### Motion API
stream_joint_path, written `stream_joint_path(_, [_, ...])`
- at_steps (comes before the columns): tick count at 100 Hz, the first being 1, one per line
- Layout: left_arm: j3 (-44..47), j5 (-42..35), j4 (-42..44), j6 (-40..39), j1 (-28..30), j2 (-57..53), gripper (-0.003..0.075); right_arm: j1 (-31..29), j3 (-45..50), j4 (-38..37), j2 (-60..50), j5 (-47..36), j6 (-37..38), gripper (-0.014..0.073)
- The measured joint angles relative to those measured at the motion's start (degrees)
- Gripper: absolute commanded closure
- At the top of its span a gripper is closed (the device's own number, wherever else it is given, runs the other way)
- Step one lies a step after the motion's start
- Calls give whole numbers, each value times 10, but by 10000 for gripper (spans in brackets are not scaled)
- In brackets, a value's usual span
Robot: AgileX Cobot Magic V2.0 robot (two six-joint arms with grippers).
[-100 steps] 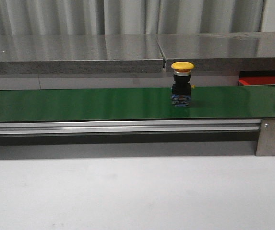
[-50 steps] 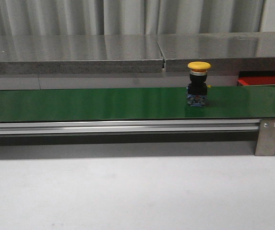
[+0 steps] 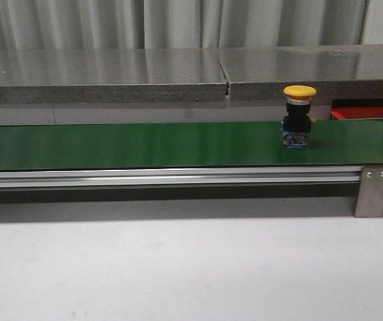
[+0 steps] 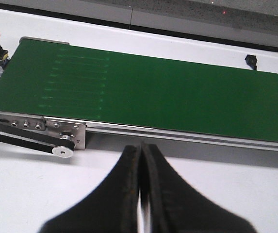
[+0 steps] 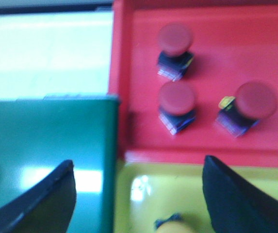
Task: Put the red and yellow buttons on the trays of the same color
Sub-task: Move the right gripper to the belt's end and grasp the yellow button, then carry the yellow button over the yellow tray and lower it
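You see in the front view a yellow button (image 3: 299,120) upright near the right end of the green belt (image 3: 144,144). Only the right wrist view shows three red buttons (image 5: 175,48) on the red tray (image 5: 206,141), the yellow tray (image 5: 143,194) beside it holding perhaps one blurred yellow piece, and the right gripper (image 5: 139,199) jaws wide apart. The left gripper (image 4: 140,160) jaws are together.

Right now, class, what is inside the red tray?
Three red buttons sit in the red tray. Its far edge is cut off, so anything further back is unseen.
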Motion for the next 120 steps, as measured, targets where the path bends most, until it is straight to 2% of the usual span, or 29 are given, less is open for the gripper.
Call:
stream_joint_path(23, [0,0,0,0,0,0,739,52,78,0,-41,3,-12,53])
stream_joint_path(43, [0,0,0,0,0,0,739,108,87,0,-41,10,-22,53])
stream_joint_path(65, [0,0,0,0,0,0,739,160,87,0,-25,-18,-36,53])
stream_joint_path(88, [0,0,0,0,0,0,739,181,84,0,5,-52,-51,53])
stream_joint_path(120, [0,0,0,0,0,0,739,184,9,3,64,-45,-54,55])
